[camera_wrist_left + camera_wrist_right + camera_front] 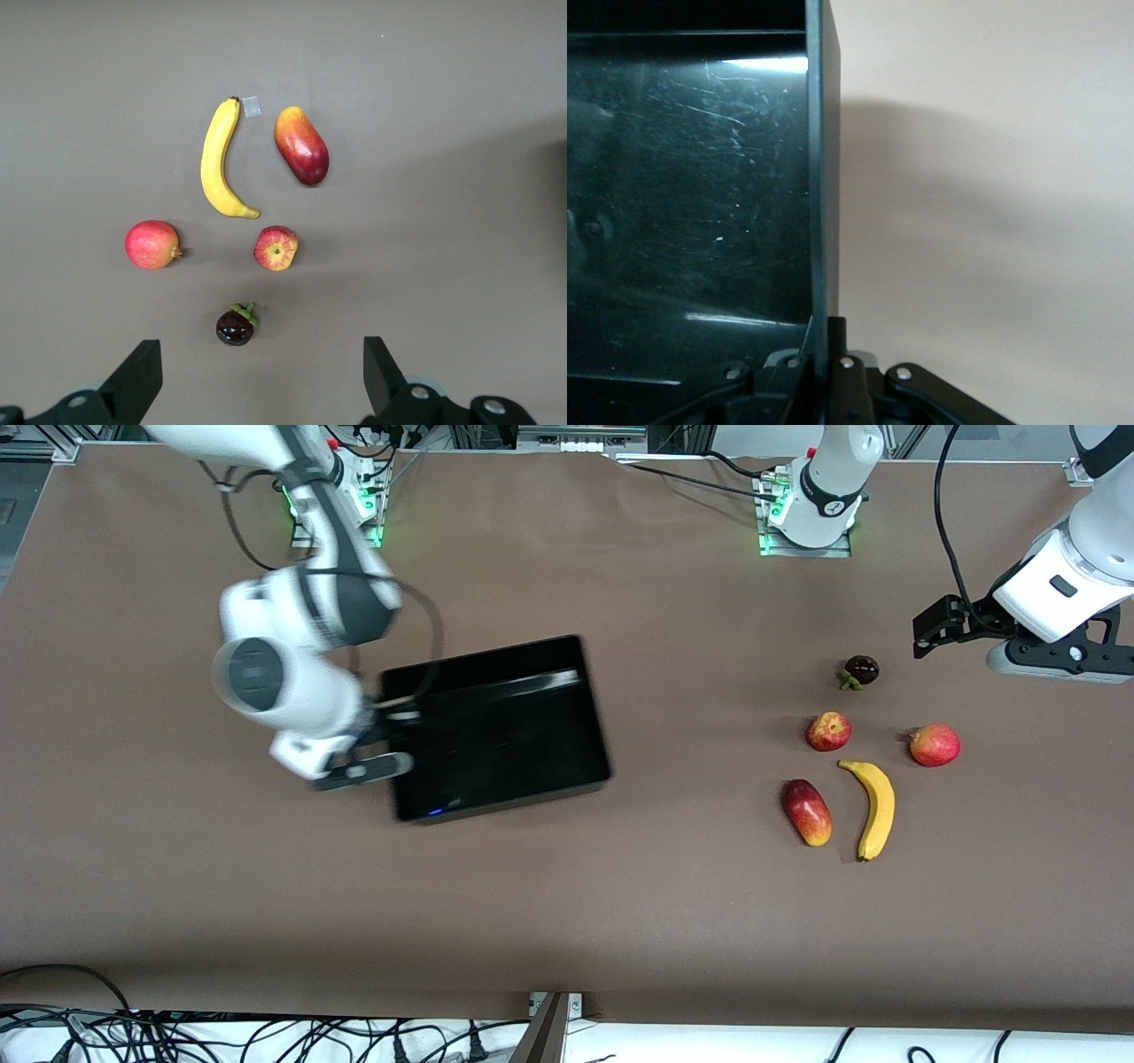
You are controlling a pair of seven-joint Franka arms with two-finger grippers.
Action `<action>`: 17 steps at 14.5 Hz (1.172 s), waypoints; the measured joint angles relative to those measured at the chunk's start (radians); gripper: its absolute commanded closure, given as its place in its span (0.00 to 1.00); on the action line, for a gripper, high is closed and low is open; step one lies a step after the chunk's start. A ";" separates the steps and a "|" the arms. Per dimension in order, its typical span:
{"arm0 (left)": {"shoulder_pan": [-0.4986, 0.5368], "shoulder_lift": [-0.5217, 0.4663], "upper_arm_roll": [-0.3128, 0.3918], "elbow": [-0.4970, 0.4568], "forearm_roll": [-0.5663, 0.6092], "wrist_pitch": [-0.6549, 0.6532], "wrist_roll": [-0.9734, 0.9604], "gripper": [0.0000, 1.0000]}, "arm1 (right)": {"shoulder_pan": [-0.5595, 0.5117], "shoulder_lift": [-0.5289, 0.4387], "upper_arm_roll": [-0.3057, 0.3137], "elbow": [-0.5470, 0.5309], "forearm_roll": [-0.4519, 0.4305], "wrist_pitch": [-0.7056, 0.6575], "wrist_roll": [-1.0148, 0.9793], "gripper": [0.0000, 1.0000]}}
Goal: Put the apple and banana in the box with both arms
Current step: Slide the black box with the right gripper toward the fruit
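The black box (505,735) is held up over the table toward the right arm's end. My right gripper (390,735) is shut on the box's side wall (818,177), one finger inside and one outside, as the right wrist view shows (827,341). The apple (828,731) and the banana (875,808) lie on the table toward the left arm's end, the banana nearer the front camera. Both show in the left wrist view, apple (276,248) and banana (220,159). My left gripper (930,631) hangs open and empty over the table beside the fruit group (257,359).
A smooth red round fruit (935,745) lies beside the apple, an oblong red-and-yellow fruit (806,812) beside the banana, and a dark mangosteen (861,670) farther from the front camera. A small pale scrap (252,107) lies at the banana's tip.
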 measured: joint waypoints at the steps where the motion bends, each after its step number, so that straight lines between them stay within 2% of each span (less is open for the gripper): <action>1: 0.000 0.000 0.000 0.000 0.000 -0.001 0.000 0.00 | 0.056 0.039 0.003 0.037 0.004 0.010 0.077 1.00; 4: 0.000 0.000 0.000 0.001 0.000 -0.005 0.000 0.00 | 0.200 0.193 0.006 0.199 0.007 0.038 0.324 1.00; 6: 0.000 0.000 0.000 0.001 0.000 -0.008 -0.001 0.00 | 0.266 0.285 0.006 0.277 0.007 0.104 0.434 1.00; 10: -0.001 0.000 -0.002 0.001 0.000 -0.011 -0.001 0.00 | 0.319 0.379 0.006 0.318 0.008 0.226 0.539 1.00; 14: -0.001 0.000 -0.004 0.001 0.000 -0.011 -0.002 0.00 | 0.326 0.407 0.006 0.327 0.008 0.252 0.556 1.00; 15: -0.002 0.000 -0.007 0.001 0.000 -0.011 -0.002 0.00 | 0.327 0.407 0.006 0.328 0.008 0.252 0.556 0.84; 16: -0.003 0.000 -0.010 0.002 0.000 -0.011 -0.002 0.00 | 0.329 0.408 0.006 0.329 0.008 0.252 0.557 0.04; 17: -0.003 0.000 -0.012 0.002 0.000 -0.011 -0.002 0.00 | 0.331 0.409 0.006 0.329 0.009 0.254 0.558 0.00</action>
